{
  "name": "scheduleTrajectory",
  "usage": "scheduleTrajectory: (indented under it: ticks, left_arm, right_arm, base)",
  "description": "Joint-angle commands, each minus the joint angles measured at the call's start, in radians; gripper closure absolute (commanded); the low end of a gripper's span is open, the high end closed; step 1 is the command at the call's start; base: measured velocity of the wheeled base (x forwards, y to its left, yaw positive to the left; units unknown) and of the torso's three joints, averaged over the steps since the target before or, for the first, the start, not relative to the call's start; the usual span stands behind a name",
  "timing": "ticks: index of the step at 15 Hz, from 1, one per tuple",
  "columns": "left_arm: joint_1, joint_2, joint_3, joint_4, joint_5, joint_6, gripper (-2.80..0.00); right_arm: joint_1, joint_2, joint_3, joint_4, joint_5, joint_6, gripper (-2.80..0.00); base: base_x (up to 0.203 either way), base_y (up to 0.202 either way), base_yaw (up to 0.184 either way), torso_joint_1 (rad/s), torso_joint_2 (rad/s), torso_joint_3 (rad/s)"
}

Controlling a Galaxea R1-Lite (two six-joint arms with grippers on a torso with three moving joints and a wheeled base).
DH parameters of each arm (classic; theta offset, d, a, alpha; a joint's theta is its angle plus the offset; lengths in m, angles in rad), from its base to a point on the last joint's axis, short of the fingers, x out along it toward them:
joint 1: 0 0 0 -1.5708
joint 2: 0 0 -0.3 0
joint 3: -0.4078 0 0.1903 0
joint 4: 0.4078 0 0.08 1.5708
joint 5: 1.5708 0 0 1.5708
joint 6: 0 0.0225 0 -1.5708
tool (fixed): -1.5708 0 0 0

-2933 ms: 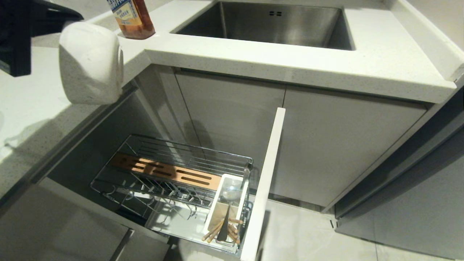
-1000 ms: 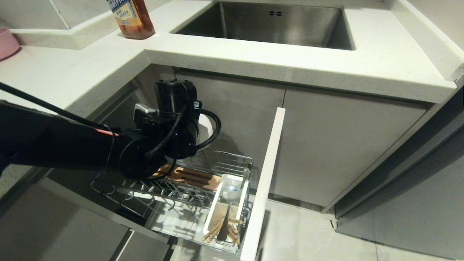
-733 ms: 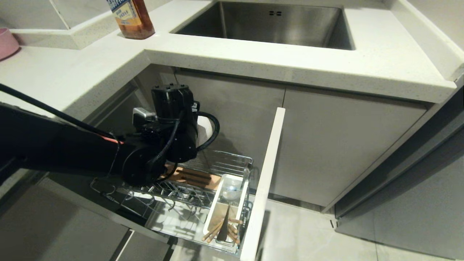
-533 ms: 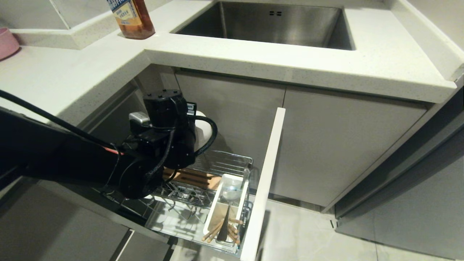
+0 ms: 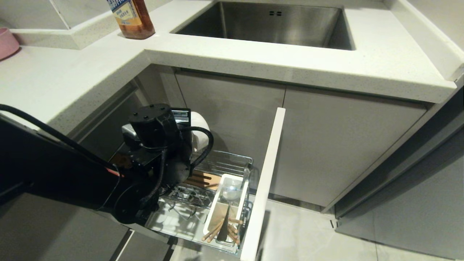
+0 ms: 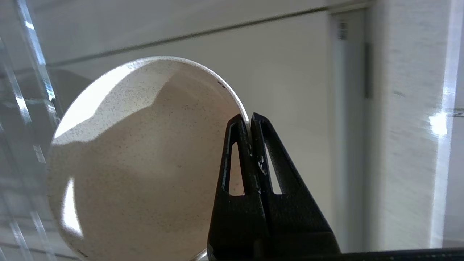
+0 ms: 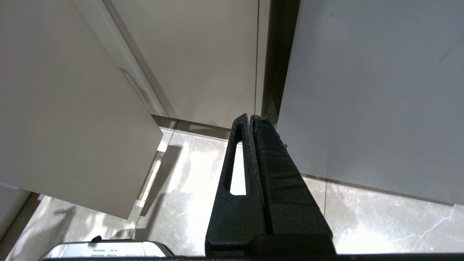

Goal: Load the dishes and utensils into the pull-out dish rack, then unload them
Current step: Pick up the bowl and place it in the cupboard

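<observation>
A cream-white speckled bowl hangs on edge, and my left gripper is shut on its rim. In the head view only a sliver of the bowl shows behind my black left wrist, just above the back of the pull-out dish rack. My left arm hides most of the rack's prongs and its wood-coloured strip. The white utensil holder at the rack's front holds the wooden chopsticks and the metal spoon. My right gripper is shut on nothing, above the floor and outside the head view.
The rack's tall pale cabinet front stands out to the right of the rack. Above are the white countertop and the steel sink. An amber bottle and a pink dish sit at the back left.
My left arm has brought the bowl down from countertop height to just over the rack. In the last second the wrist has sunk lower and tipped over, covering more of the rack.
</observation>
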Motion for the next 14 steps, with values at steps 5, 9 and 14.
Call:
scheduleTrajectory:
  ticks: [5,9,14]
  left_arm:
    - [-0.002,0.051,0.031,-0.053,0.019,-0.021,0.00]
    - [0.000,0.085,0.033,-0.055,0.013,-0.052,0.00]
    - [0.009,0.115,0.033,-0.056,0.010,-0.106,0.00]
  right_arm:
    - [0.000,0.000,0.000,0.000,0.000,0.000,0.00]
    - [0.000,0.000,0.000,0.000,0.000,0.000,0.00]
    - [0.000,0.001,0.000,0.000,0.000,0.000,0.00]
  base:
    - [0.000,0.000,0.000,0.000,0.00,0.000]
    - [0.000,0.000,0.000,0.000,0.00,0.000]
    - [0.000,0.000,0.000,0.000,0.00,0.000]
